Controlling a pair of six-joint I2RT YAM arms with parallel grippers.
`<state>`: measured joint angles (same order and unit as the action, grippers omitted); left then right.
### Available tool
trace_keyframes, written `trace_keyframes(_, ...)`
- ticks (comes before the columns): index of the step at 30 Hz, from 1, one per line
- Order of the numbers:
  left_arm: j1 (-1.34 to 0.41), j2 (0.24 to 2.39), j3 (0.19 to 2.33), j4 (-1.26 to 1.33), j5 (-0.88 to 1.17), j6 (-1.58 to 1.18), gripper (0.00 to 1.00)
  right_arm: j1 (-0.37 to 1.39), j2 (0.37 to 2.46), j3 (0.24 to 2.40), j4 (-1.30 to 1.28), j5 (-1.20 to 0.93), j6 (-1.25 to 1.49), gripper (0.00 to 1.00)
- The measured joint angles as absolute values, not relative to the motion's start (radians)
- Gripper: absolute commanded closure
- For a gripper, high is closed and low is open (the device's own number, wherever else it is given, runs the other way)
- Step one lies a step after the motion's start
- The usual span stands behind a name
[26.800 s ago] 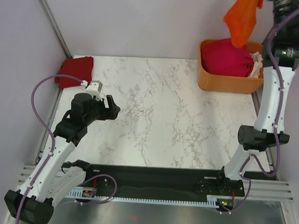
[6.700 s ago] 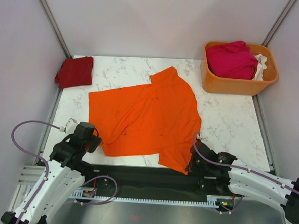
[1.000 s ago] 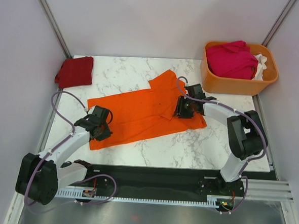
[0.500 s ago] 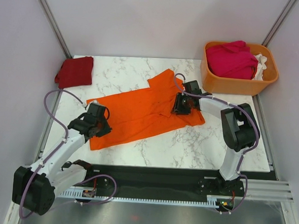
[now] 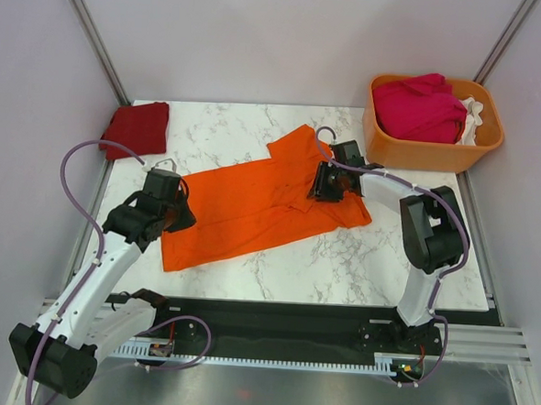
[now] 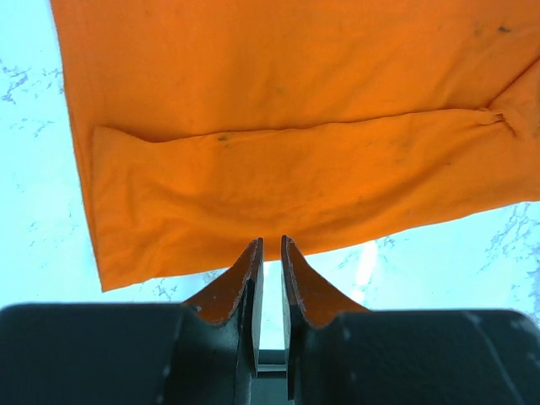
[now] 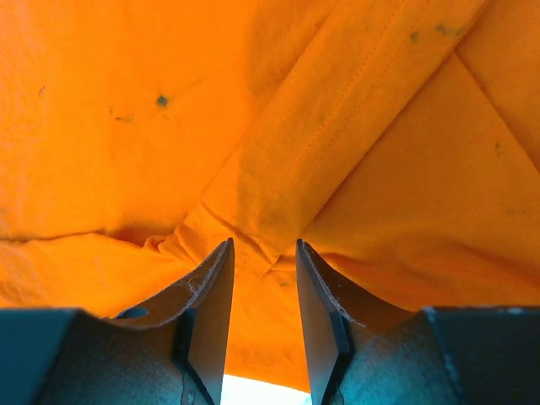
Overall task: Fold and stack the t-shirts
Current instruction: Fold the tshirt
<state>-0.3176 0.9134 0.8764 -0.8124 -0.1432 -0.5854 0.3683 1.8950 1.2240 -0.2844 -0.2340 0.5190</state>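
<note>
The left gripper is holding its two fingers only a sliver apart with nothing between them, bare marble showing through the slit. Its tips are hovering just at the hem of the orange t-shirt. In the left wrist view a folded band of that cloth is running across, right beyond the tips. The right gripper is keeping its fingers visibly parted and pressing down into the same shirt. A stitched ridge of orange cloth is leading into the gap, but I cannot tell whether the fingers are actually pinching it or merely resting on it. From above, the orange t-shirt is lying flat as a long slanted strip across the middle of the table. The left arm is sitting at its left end and the right arm is reaching onto its right end, where a sleeve is sticking out toward the back. A dark red t-shirt is lying folded in the far left corner, well apart from the strip. In the far right corner an orange basket is holding a magenta t-shirt, with a white one peeking out at its right side.
</note>
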Motion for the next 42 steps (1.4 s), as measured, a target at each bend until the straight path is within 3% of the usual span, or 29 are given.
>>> trace_keyframes(13,-0.318,0.899,0.876,-0.833,-0.177,-0.556,0.79,0.368,1.94,1.23,-0.276,-0.223,0.537,0.58)
trace_keyframes(21,-0.318,0.893,0.876,-0.833,-0.181,-0.556,0.79,0.368,1.959,1.258,-0.265,-0.221,0.557,0.64)
trace_keyframes(25,-0.318,0.892,0.875,-0.833,-0.181,-0.556,0.79,0.368,1.965,1.262,-0.25,-0.221,0.569,0.74)
trace_keyframes(28,-0.318,0.892,0.871,-0.833,-0.181,-0.556,0.79,0.368,1.966,1.265,-0.242,-0.225,0.572,1.0)
trace_keyframes(38,-0.318,0.889,0.87,-0.833,-0.182,-0.556,0.79,0.376,1.997,1.341,-0.252,-0.254,0.599,1.0)
trace_keyframes(39,-0.318,0.889,0.87,-0.833,-0.182,-0.556,0.79,0.379,2.012,1.376,-0.261,-0.257,0.604,0.98)
trace_keyframes(40,-0.318,0.889,0.87,-0.833,-0.182,-0.556,0.79,0.384,2.03,1.416,-0.261,-0.26,0.609,0.82)
trace_keyframes(41,-0.318,0.889,0.869,-0.833,-0.182,-0.556,0.79,0.387,2.045,1.449,-0.261,-0.262,0.614,0.38)
trace_keyframes(42,-0.318,0.888,0.868,-0.833,-0.182,-0.555,0.79,0.392,2.065,1.493,-0.268,-0.266,0.625,0.27)
